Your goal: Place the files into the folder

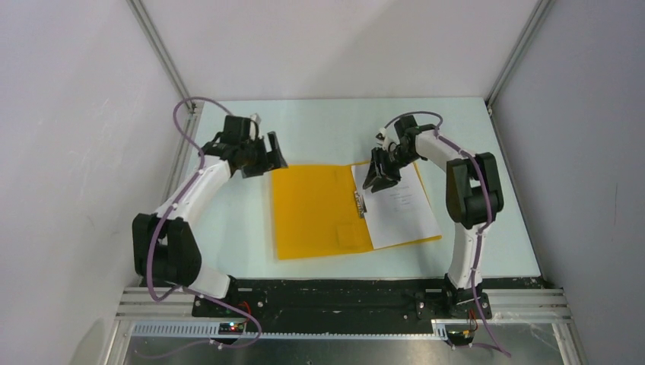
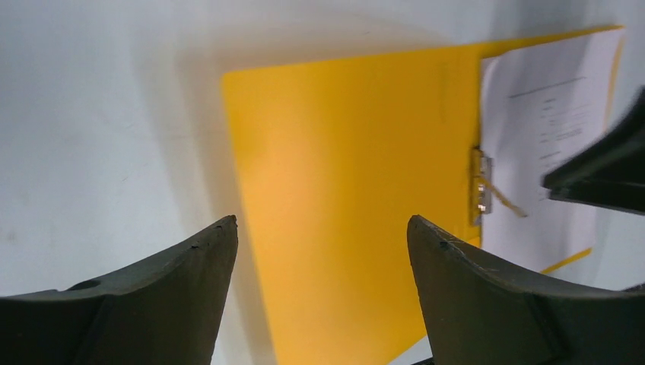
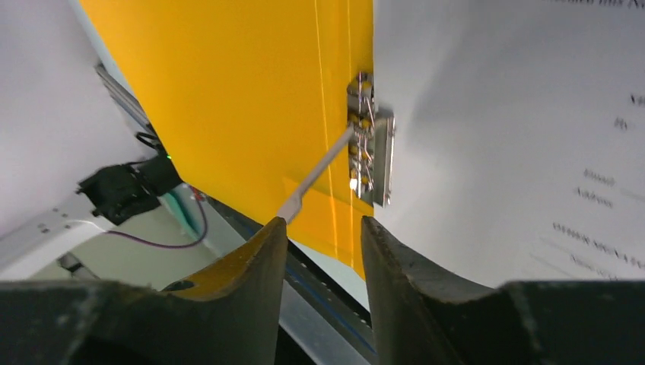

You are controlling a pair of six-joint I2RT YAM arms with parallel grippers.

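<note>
Your folder (image 1: 316, 213) is lying open on the table (image 1: 228, 220), with the files (image 1: 399, 209) sitting on its right half under the clip (image 1: 360, 204). Your right gripper (image 3: 323, 222) is hovering above the clip, fingers slightly apart, pinching nothing. Farther back, your left gripper (image 2: 323, 228) is hanging spread wide by the folder's far left corner.

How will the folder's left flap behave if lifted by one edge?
Probably floppy: the folder lies thin and flat, so a lifted flap likely sags. It should hinge at the spine, where the clip and papers weigh the other half down.
</note>
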